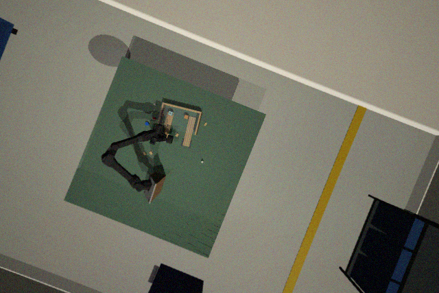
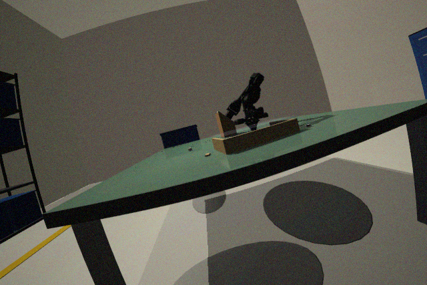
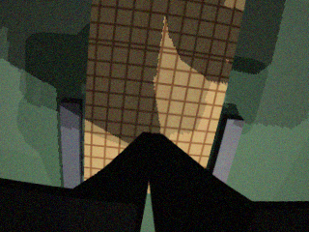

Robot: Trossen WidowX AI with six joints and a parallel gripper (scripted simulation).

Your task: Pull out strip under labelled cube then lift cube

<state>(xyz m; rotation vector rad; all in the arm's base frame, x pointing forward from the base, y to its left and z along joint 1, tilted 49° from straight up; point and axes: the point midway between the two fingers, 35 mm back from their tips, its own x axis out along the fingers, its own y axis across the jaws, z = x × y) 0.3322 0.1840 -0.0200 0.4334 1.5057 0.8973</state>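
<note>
A tan strip with a grid pattern (image 3: 161, 84) (image 1: 168, 121) runs away from my gripper between its two short grey fingertips (image 3: 70, 135) (image 3: 227, 145). The labelled cube (image 1: 170, 114), with a light blue top, sits on the strip's far part inside the wooden frame (image 1: 181, 108) (image 2: 255, 138). It is not in the wrist view. My gripper (image 3: 151, 142) (image 1: 165, 135) (image 2: 250, 122) is open, with its tips low on either side of the strip's near end. A second tan strip (image 1: 188, 130) lies to the right and sticks out of the frame's open side.
Small tan cubes (image 1: 185, 116) (image 1: 204, 123) (image 1: 150, 152) lie in and around the frame. A blue piece (image 1: 147, 123) and a red piece (image 1: 154, 118) lie left of the frame. A small white item (image 1: 202, 161) lies on the green table (image 1: 105, 165).
</note>
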